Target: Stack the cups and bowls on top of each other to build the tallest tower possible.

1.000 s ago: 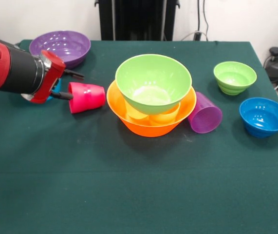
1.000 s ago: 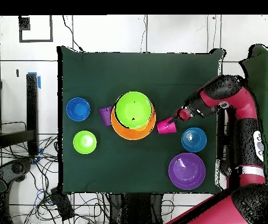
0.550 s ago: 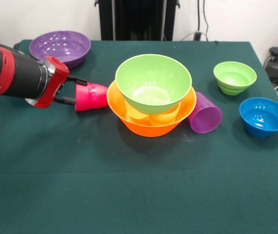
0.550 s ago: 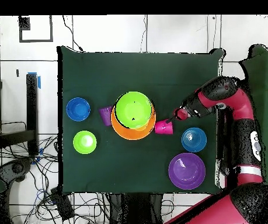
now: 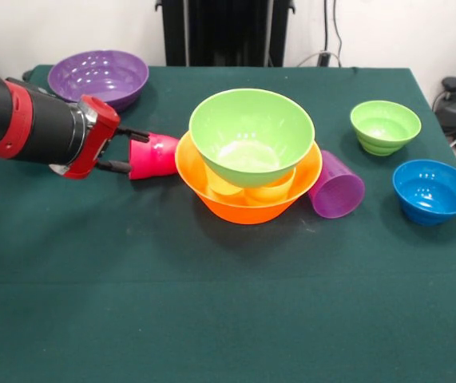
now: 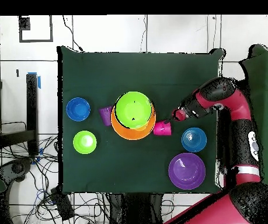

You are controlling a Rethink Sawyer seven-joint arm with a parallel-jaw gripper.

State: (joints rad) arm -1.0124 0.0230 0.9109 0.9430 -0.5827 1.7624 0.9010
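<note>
The tower (image 5: 248, 159) sits mid-table: large orange bowl (image 5: 212, 190) at the bottom, two yellowish cups (image 5: 247, 190) inside, large lime bowl (image 5: 251, 136) on top. Not stacked: red-pink cup (image 5: 154, 155) on its side touching the orange bowl, purple cup (image 5: 336, 186) on its side at the other flank, purple bowl (image 5: 98, 76), small lime bowl (image 5: 385, 126), two blue bowls (image 5: 433, 190). So roughly half remains. The arm reaches in low and near-horizontal; the gripper (image 5: 125, 150) is at the pink cup's open rim, fingers parted, grip not confirmed.

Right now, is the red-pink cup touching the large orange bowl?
Touching. The front view shows the red-pink cup lying on its side, pressed against the large orange bowl with no gap.
</note>
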